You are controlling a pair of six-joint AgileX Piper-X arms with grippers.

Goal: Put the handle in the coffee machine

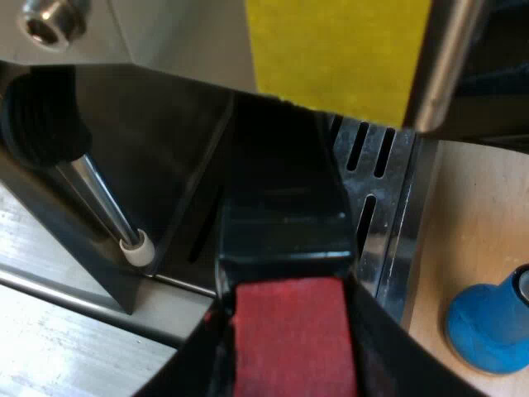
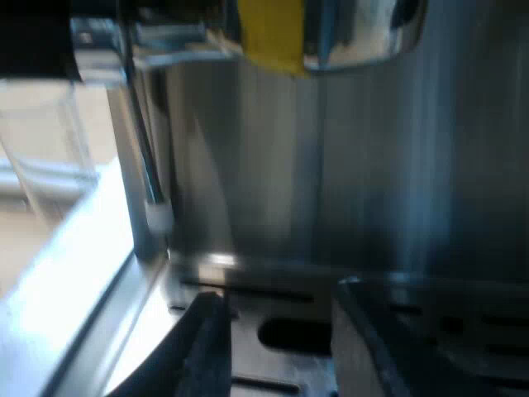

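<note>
The holder's dark handle [image 1: 281, 207] runs from my left gripper [image 1: 289, 347] up toward the machine's brew head, which is marked with yellow tape [image 1: 335, 54]. Its red end [image 1: 289, 335] sits between my black fingers [image 1: 194, 364], so the gripper is shut on it. The holder's metal end is hidden under the brew head. My right gripper [image 2: 281, 347] hangs low over the slotted drip tray [image 2: 289, 331], facing the espresso machine's steel front [image 2: 331, 182]. It is open, with nothing between its fingers [image 2: 207, 347].
The steam wand with its white tip [image 1: 136, 248] hangs beside the handle, and is also by the machine's front [image 2: 157, 215]. A blue tamper [image 1: 488, 327] stands on the wooden table beside the drip tray [image 1: 380, 215]. A clear measuring glass [image 2: 41, 149] stands beyond the wand.
</note>
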